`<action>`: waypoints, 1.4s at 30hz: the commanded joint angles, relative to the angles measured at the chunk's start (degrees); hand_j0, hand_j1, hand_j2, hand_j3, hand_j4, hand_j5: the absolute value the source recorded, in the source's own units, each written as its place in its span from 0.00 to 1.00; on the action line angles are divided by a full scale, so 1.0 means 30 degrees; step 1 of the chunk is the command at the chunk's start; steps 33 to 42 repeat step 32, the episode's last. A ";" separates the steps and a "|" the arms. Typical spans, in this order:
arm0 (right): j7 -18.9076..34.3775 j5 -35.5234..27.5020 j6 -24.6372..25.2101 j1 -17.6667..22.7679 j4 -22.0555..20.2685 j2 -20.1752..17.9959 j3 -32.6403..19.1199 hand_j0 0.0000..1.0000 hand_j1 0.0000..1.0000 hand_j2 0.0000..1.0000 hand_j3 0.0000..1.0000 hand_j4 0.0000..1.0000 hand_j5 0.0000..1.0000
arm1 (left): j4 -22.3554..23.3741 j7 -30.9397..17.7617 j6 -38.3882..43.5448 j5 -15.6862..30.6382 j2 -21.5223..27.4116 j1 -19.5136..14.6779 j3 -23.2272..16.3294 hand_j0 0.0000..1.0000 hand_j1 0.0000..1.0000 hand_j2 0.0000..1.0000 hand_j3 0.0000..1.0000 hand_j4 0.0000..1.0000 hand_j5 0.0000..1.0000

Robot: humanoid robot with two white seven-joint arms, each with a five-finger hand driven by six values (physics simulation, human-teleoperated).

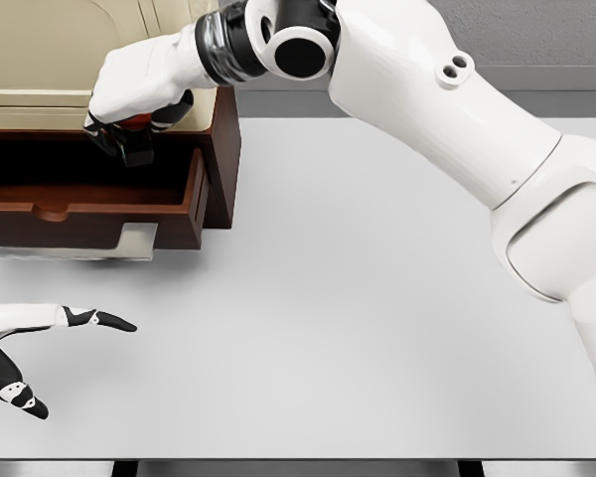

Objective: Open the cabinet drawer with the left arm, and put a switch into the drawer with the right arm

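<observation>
Right hand (129,109) hovers over the open drawer (89,194), fingers curled around a small reddish switch (137,121) — likely light, rigid, best pinched by its sides. Left hand (25,353) rests open above the table (377,298).

Wide free room on the white table (377,328) to the right of the cabinet (40,50) and in front of it, open for a hand to pass. At the cabinet front, the pulled-out drawer (89,204) juts over the table and blocks a low path there. Above the drawer cavity, blocked by the right hand (139,99), fingers curled around a small dark object, not clear what. From the cabinet top toward the right edge, the right arm (447,109) crosses diagonally, closing the upper right route. In front of the drawer and to its left, the left hand (30,348) with spread fingers, well apart from the drawer.
</observation>
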 commanded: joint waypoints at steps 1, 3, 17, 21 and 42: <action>-0.0003 0.0203 0.0035 -0.0029 0.0003 -0.0015 0.0048 1.00 1.00 1.00 1.00 1.00 1.00 | 0.0027 0.0001 0.0027 0.0144 -0.0014 -0.0001 0.0036 1.00 1.00 1.00 1.00 1.00 1.00; -0.0003 0.0292 0.0035 -0.0030 0.0002 -0.0015 0.0019 1.00 1.00 1.00 1.00 1.00 1.00 | 0.0057 0.0001 0.0027 0.0144 -0.0014 -0.0001 0.0036 1.00 1.00 1.00 1.00 1.00 1.00; -0.0003 -0.1551 0.0035 0.3982 -1.3445 -1.0089 -0.5868 1.00 1.00 1.00 1.00 1.00 1.00 | -0.0090 0.0001 0.0027 -0.0208 0.0045 -0.0030 0.0123 1.00 1.00 1.00 1.00 1.00 1.00; -0.0003 -0.2404 0.0035 0.9520 -1.3386 -1.5189 -1.1144 1.00 1.00 1.00 1.00 1.00 1.00 | -0.0090 0.0001 0.0027 -0.0208 0.0016 -0.0030 0.0123 1.00 1.00 1.00 1.00 1.00 1.00; -0.0003 -0.2374 0.0035 1.1572 -1.3357 -1.7095 -0.9445 1.00 1.00 1.00 1.00 1.00 1.00 | -0.0031 0.0001 0.0027 -0.0179 -0.0043 -0.0030 0.0124 1.00 1.00 1.00 1.00 1.00 1.00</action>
